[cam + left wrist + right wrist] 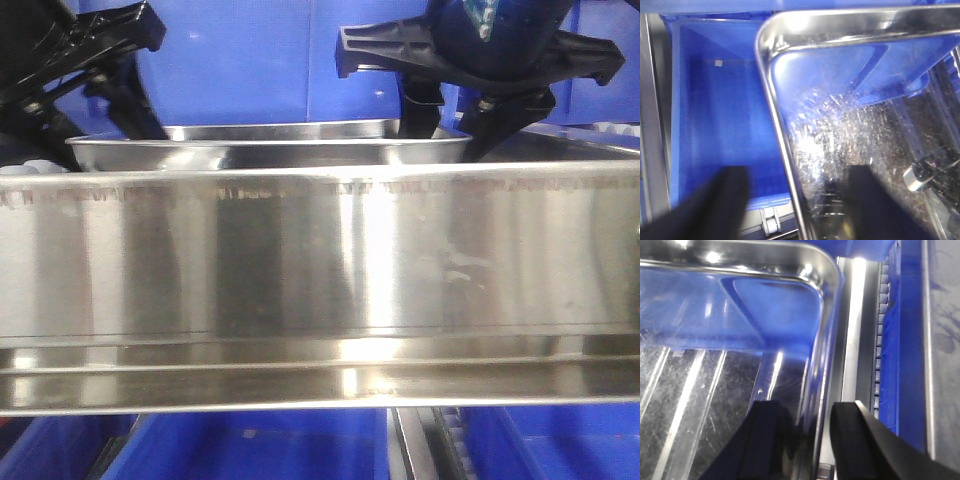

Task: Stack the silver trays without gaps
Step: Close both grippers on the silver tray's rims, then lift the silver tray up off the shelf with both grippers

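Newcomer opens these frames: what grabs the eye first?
The broad, mirror-bright steel shelf rail spans the middle of the front view. Behind it sits a shiny silver tray, with the black left hand and right hand each straddling an end rim. A blue bin lies beside it.

Left hand (796, 200): fingers (715, 200) were spread wide.
Right hand (814, 435): fingers (767, 440) stood closer together; its grip was unclear.
Pose: both pointed downward, well apart.

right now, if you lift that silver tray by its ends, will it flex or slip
Probably stiff: the silver tray has a turned-out rim. Likely slippery: its polished steel mirrors the blue bin. The right gripper straddles one thin wall, so it might tilt.
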{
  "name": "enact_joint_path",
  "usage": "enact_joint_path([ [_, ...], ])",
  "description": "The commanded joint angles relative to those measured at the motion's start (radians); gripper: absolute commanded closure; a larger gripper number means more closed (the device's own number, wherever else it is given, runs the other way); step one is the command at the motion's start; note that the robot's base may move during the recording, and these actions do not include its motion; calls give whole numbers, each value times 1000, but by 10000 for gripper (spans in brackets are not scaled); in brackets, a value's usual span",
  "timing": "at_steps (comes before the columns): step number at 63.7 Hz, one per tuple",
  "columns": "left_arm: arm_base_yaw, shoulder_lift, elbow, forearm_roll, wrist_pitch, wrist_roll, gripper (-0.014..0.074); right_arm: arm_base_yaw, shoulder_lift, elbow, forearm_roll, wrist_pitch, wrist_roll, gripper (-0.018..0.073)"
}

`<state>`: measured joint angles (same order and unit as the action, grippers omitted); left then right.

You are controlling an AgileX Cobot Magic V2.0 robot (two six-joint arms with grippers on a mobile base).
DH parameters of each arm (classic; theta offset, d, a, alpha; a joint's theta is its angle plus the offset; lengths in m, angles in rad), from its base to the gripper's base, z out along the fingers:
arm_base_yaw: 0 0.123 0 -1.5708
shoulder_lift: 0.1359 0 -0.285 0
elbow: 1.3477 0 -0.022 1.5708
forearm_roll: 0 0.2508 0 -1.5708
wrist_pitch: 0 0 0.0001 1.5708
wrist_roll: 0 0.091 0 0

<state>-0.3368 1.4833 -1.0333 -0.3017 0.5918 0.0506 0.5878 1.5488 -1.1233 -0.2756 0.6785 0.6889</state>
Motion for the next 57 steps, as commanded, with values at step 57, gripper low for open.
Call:
enact_joint_path([
  [57,6,-36,-17,3,10,-32,615,3,-28,-4,2,31,-10,638],
])
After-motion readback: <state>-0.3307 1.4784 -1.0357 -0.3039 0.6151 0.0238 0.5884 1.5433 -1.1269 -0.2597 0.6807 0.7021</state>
